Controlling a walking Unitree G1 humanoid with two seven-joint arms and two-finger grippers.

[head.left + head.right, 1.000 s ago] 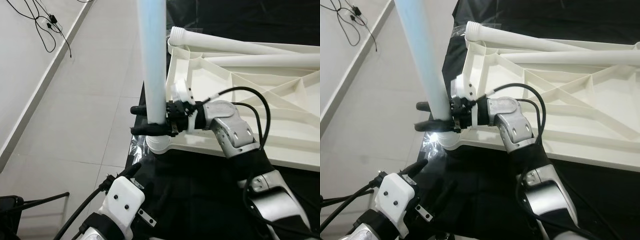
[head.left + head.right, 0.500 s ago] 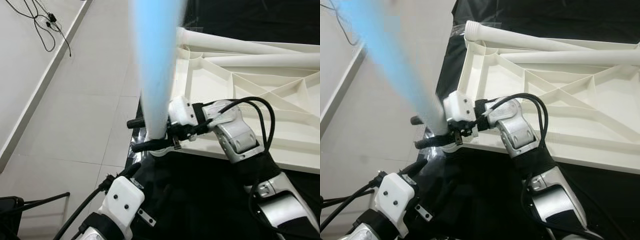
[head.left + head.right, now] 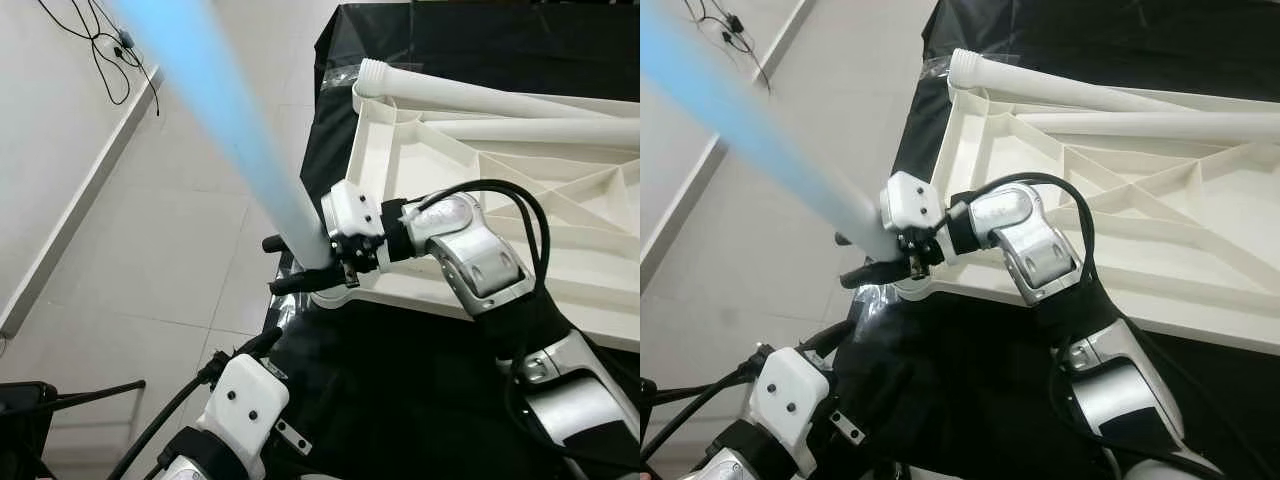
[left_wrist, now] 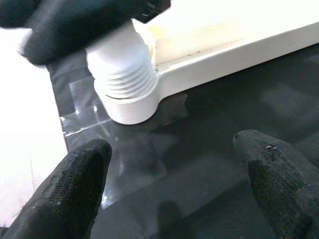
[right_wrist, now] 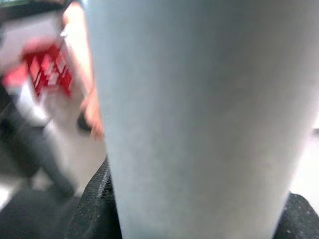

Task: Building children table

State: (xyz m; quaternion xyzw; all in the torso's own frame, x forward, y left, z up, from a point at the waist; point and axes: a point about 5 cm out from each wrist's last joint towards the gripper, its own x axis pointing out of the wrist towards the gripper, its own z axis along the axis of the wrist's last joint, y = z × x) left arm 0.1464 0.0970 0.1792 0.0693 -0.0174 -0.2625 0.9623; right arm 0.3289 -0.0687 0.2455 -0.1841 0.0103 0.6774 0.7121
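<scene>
- Right gripper (image 3: 296, 266) clamped on the pale blue table leg (image 3: 225, 120), one black finger on each side, near the leg's lower end.
- Leg is tilted, leaning up and away to the robot's left from the gripper; upper part is blurred.
- Leg's lower end sits at the corner socket (image 4: 124, 94) of the white tabletop (image 3: 560, 215), right under the gripper. Left wrist view shows a ribbed white collar there; whether it's fully seated, can't tell.
- Tabletop lies underside up, ribs showing, on the black-covered counter (image 3: 400, 400), stretching away from the gripper to the robot's right.
- Two more white legs (image 3: 500, 100) lie across the tabletop's far edge, well apart from the gripper.
- Left gripper (image 4: 174, 174) open wide, holding nothing, low over the black cover, pointed at the corner socket, near it but not touching.
- Right wrist view: leg surface close up between the fingers (image 5: 92, 209).
</scene>
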